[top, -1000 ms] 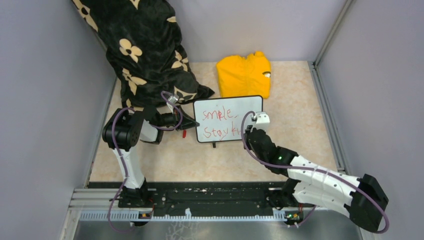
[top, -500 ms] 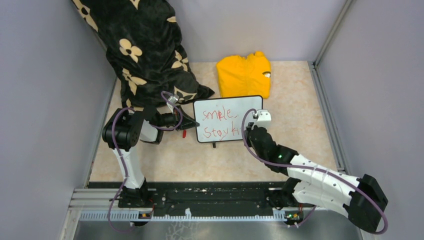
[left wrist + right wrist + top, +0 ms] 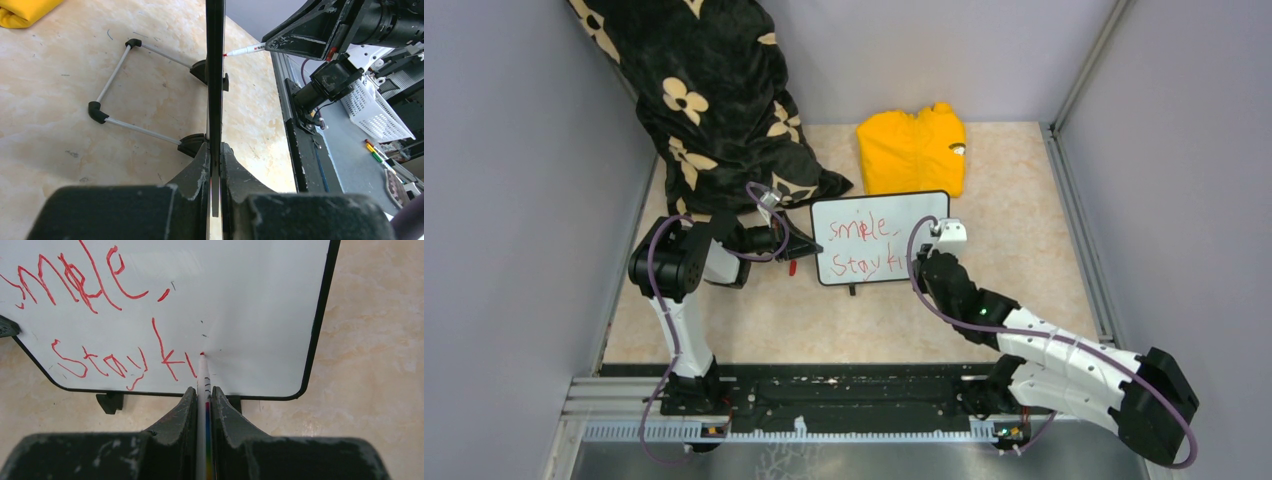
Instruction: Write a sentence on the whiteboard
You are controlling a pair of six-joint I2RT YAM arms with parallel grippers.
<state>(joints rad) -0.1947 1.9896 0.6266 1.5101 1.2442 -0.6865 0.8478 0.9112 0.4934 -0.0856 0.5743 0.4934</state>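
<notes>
Left gripper (image 3: 215, 162) is clamping the whiteboard (image 3: 215, 75) by its rim, a sound hold: the panel appears light, stiff, easily tipped. Right gripper (image 3: 202, 396) is pinching the marker (image 3: 202, 371).

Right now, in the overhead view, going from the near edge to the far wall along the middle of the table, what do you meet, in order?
Black metal mounting rail → small white rectangular whiteboard with a thin black rim → folded yellow fabric garment → grey back wall.
</notes>
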